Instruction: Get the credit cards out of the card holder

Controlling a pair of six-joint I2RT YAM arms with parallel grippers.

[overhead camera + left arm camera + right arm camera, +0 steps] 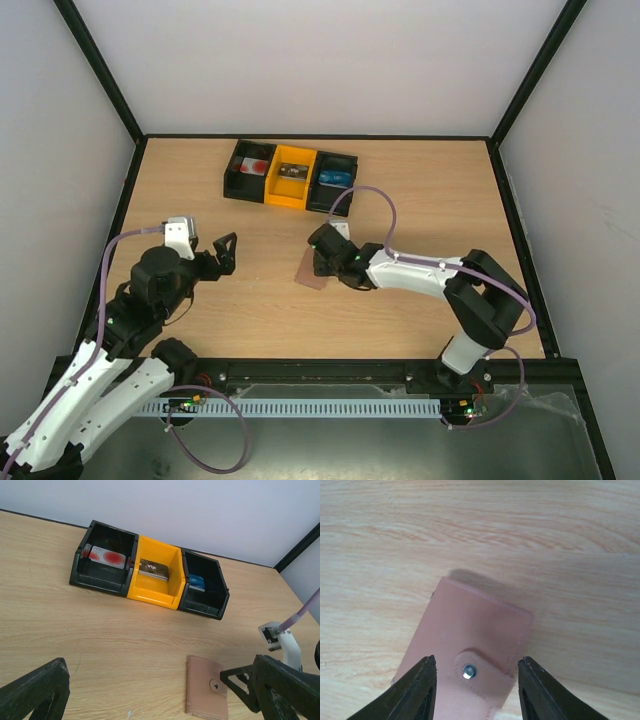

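Card holder (470, 625): snap tab (480, 672) fastened, flat mid-bench (570, 555); right fingers (417, 692) parted astride it, gripping nothing; left fingers (37, 692) spread wide; opening step pending, apparently unfastening tab.

The top view looks down from above and behind the arm bases, far enough back to take in the whole bench (250, 310), with its far edge at the top. The left wrist view, on the left gripper (222, 252), sits high at the near left. It faces far and right towards the bins (150, 572) and the card holder (206, 686). The right wrist view, on the right gripper (320, 260), looks almost straight down at the holder from very close. All three views share the holder; the top and left wrist views share the bins.
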